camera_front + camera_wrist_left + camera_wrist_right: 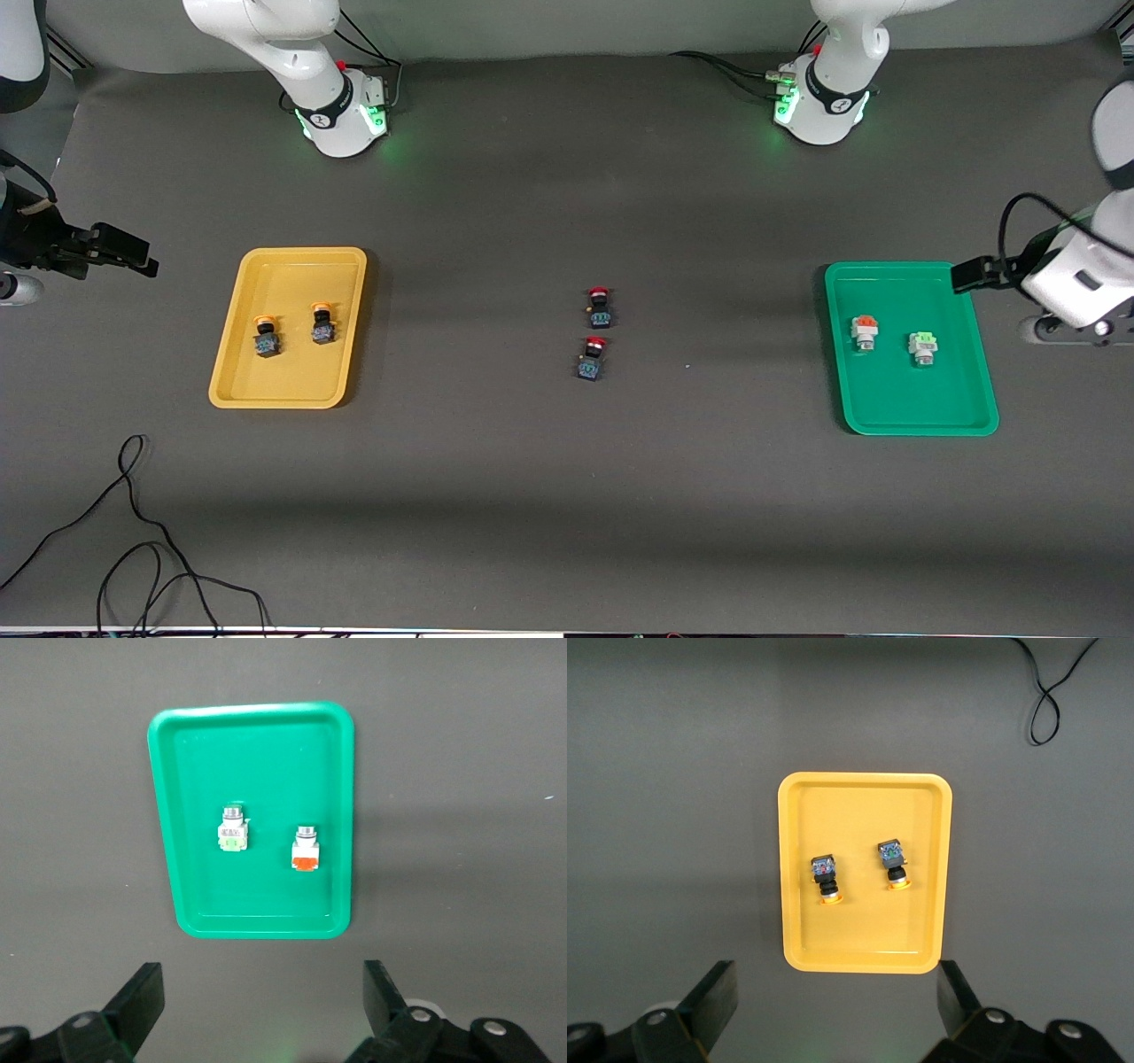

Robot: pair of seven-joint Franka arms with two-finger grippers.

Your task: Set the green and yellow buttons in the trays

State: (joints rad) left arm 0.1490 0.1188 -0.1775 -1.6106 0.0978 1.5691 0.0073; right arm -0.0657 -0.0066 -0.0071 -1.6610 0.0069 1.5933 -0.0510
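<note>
Both tools are empty with jaws wide apart. The left tool (pixel 261 1001) hangs over bare counter (pixel 567 496) just off the green tray (pixel 912 408), at the frame's edge by the left arm's end. The right tool (pixel 837 997) hangs over the counter near the yellow tray (pixel 292 377), mid-height at the right arm's end.

The two yellow-capped buttons (pixel 266 337) lie side by side in the middle of the yellow tray, apart from each other. The pale-green button (pixel 923 347) lies mid-tray in the green one. Beside it, not touching, is an orange-capped button (pixel 865 332) on a white body. Two red-capped buttons (pixel 600 307) sit at frame centre on the counter, one below the other. I'd leave those alone. I judge the sorting done, or nearly so.

Handling guess: the buttons are small, light, rigid plastic and not fragile. The round caps look smooth, so pads would likely slip there. If I had to re-grab one, I'd pinch the flat sides of the blocky body, low and square. They lie on their sides, so a nudge could roll or skid one across the slick tray floor.
</note>
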